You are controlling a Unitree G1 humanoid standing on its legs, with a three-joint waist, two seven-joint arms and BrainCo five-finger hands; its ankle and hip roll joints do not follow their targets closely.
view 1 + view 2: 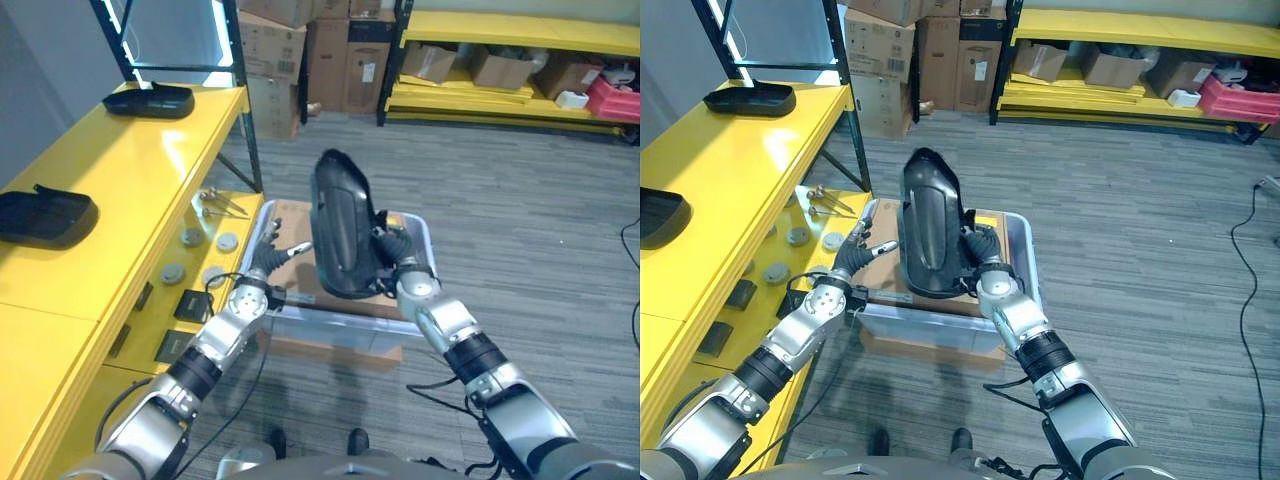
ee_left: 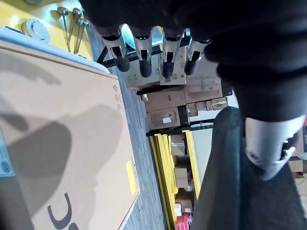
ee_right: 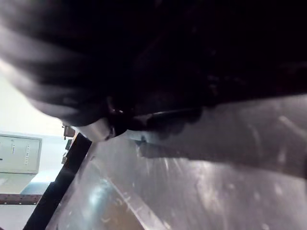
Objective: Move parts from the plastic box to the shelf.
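Observation:
A long black moulded part stands upright above the clear plastic box, which is filled to the rim by a brown cardboard carton. My right hand is shut on the part's right side from behind. My left hand is open just left of the part, its fingers straight over the box and its thumb just short of the part. The yellow shelf runs along the left and carries two similar black parts, one at the far end and one nearer.
The shelf's lower level holds round discs, metal tools and small dark blocks. A black shelf post stands behind the box. Cardboard cartons and a yellow rack line the back; grey carpet lies open to the right.

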